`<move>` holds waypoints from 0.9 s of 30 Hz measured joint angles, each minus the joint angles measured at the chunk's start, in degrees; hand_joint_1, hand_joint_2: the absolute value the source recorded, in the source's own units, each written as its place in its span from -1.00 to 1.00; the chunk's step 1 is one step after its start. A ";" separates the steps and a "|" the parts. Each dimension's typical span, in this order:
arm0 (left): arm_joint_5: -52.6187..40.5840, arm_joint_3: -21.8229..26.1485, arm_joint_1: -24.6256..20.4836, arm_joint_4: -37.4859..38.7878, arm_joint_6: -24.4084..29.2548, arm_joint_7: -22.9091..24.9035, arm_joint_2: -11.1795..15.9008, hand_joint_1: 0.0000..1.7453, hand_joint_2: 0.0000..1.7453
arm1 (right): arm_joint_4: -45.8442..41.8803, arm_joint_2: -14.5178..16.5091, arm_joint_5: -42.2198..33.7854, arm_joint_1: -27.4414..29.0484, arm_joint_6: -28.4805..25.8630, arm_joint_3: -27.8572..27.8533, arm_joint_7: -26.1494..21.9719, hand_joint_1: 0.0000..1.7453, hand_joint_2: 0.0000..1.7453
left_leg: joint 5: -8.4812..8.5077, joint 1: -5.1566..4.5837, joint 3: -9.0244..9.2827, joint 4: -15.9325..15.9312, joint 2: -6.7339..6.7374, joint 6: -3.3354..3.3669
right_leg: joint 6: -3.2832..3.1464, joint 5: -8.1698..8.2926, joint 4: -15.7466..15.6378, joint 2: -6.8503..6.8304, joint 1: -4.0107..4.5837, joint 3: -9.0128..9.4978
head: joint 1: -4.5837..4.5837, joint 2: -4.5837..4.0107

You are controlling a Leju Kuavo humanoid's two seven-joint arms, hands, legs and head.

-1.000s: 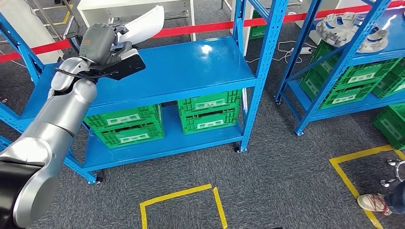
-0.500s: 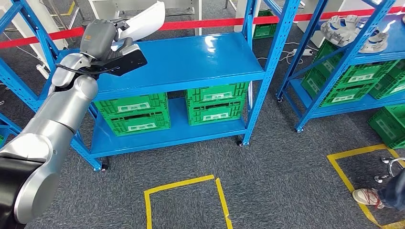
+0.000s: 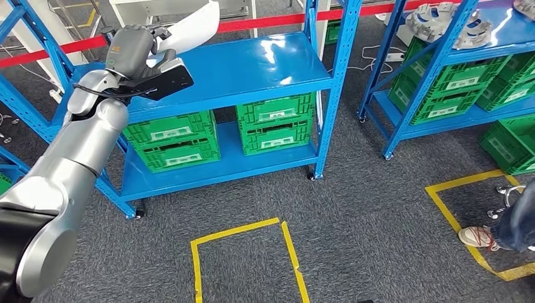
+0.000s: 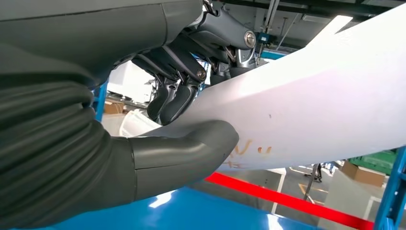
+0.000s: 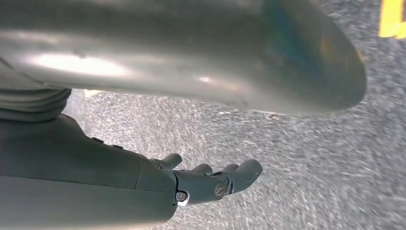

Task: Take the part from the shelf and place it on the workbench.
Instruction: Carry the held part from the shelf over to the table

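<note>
1. The left robot hand (image 3: pixel 131 50) grips the white part (image 3: pixel 189 26), held above the blue shelf (image 3: pixel 252 69).
2. The shelf's far edge lies just beyond the part.
3. The right robot hand (image 5: pixel 210 182) hangs over carpet, fingers loosely apart, holding nothing.

Green crates (image 3: pixel 169 140), yellow floor tape (image 3: pixel 243 230)

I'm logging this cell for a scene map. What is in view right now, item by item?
white part: one, white, held up over the near rack's top shelf
near rack: one, blue, ahead of the robot
second rack: one, blue, to the right
green crates: four on the near rack's lower shelf; more on the second rack
grey castings: silver-grey, on the second rack's top shelf; count unclear
red tape: one, red, behind the racks
yellow floor markings: two outlines, on grey carpet
person's shoe: one, white, far right
left hand: grey, grips the white part
right hand: dark grey, over the carpet, holds nothing
</note>
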 joint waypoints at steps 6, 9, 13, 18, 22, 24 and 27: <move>0.33 -0.19 -0.03 0.13 0.04 -0.05 0.00 0.66 1.00 | 0.00 0.02 0.00 -0.01 0.02 0.00 0.02 -1.00 -1.00 | 2.53 -0.14 11.87 -12.33 -0.10 0.72 | 1.14 2.97 0.37 -0.04 0.06 -3.42 | -0.10 0.00; 0.82 -0.24 -0.09 0.04 0.00 -0.39 0.08 0.66 1.00 | 0.00 0.02 -0.01 -0.05 0.06 0.00 0.15 -1.00 -1.00 | 2.18 -0.55 12.70 -14.84 -0.22 1.90 | 2.16 4.04 -0.19 -0.04 0.03 -3.48 | -0.01 0.00; 1.11 -0.25 -0.10 0.02 -0.06 -0.61 0.12 0.66 1.00 | 0.00 0.02 -0.01 -0.05 0.07 0.00 0.23 -1.00 -1.00 | 2.38 -0.65 12.56 -15.06 -0.21 2.26 | 2.44 4.32 -0.53 -0.05 0.00 -3.38 | -0.01 0.00; 1.62 -0.25 -0.11 -0.06 -0.19 -1.10 0.14 0.66 1.00 | 0.00 0.02 -0.02 -0.04 0.07 0.00 0.23 -1.00 -1.00 | 2.73 -0.48 12.67 -15.43 -0.20 2.26 | 1.78 3.08 -0.63 -0.04 0.08 -3.56 | 0.05 0.00; 2.49 -0.25 -0.05 -0.07 -0.69 -2.09 0.67 0.66 1.00 | 0.00 0.02 -0.04 0.02 -0.01 0.00 0.19 -1.00 -1.00 | 4.55 -0.70 11.04 -15.16 -0.45 3.21 | 1.39 6.08 -2.29 0.07 0.07 -4.27 | 0.51 0.00; 2.55 -0.25 0.11 -0.07 -0.75 -2.33 0.84 0.66 1.00 | 0.00 0.02 0.01 0.05 0.17 0.00 0.20 -1.00 -1.00 | 4.77 -0.76 10.52 -14.97 -0.51 3.36 | 2.31 7.50 -2.71 0.12 -0.01 -4.51 | 0.60 0.00; 2.55 -0.26 0.23 -0.10 -0.74 -2.47 1.09 0.66 1.00 | 0.00 0.13 0.21 0.05 0.25 0.00 0.34 -1.00 -1.00 | 4.89 -0.99 10.19 -14.94 -0.60 3.71 | 3.07 7.87 -3.07 0.03 -0.25 -4.29 | 0.54 0.00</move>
